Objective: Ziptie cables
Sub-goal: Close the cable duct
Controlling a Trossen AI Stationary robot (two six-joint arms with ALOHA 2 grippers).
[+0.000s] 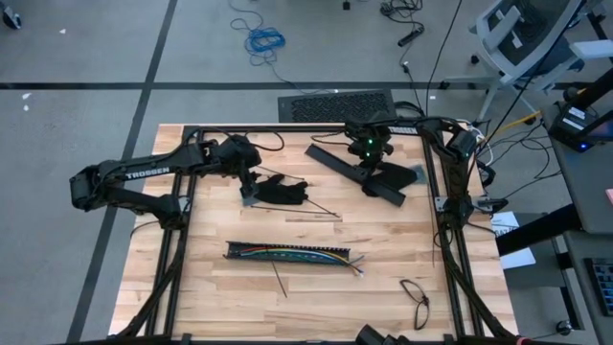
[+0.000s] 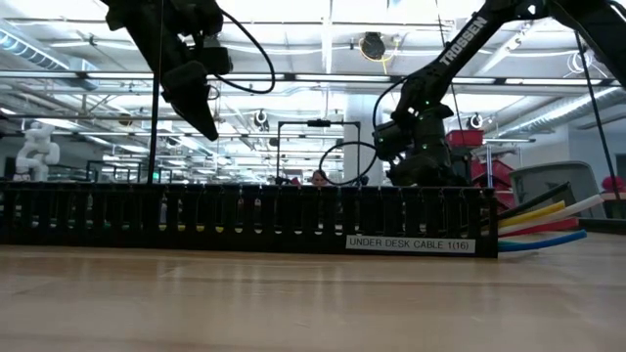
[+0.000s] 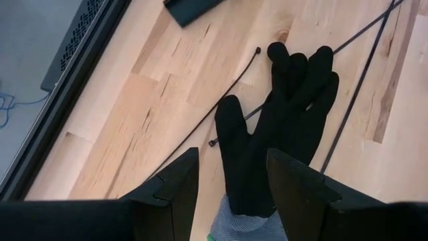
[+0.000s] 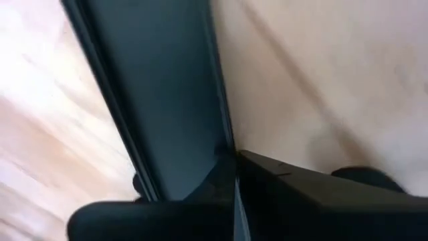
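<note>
The cables (image 1: 356,267), thin and coloured, lie in a long black slotted tray (image 1: 251,251) at the table's middle; their ends (image 2: 538,225) stick out of its right end. A pair of black-framed glasses (image 1: 416,299) lies at the near right. My left gripper (image 3: 233,161) hangs open above a black glove (image 3: 294,94) that lies flat on the table at the far left. My right gripper (image 4: 234,175) is shut, pointing down at a flat black bar (image 1: 335,163) at the far right. My right gripper comes down steeply from above with its shut fingertips (image 4: 267,177) at one long edge (image 4: 224,144) of the black bar, which lies across a second black glove. Whether that edge is pinched between the fingers or only touched, I cannot tell.
Thin black zip ties lie loose: one (image 1: 321,213) just near of the glove, one (image 1: 280,280) near of the tray, and more (image 3: 234,84) around the glove. The black frame rails (image 1: 442,240) border the table.
</note>
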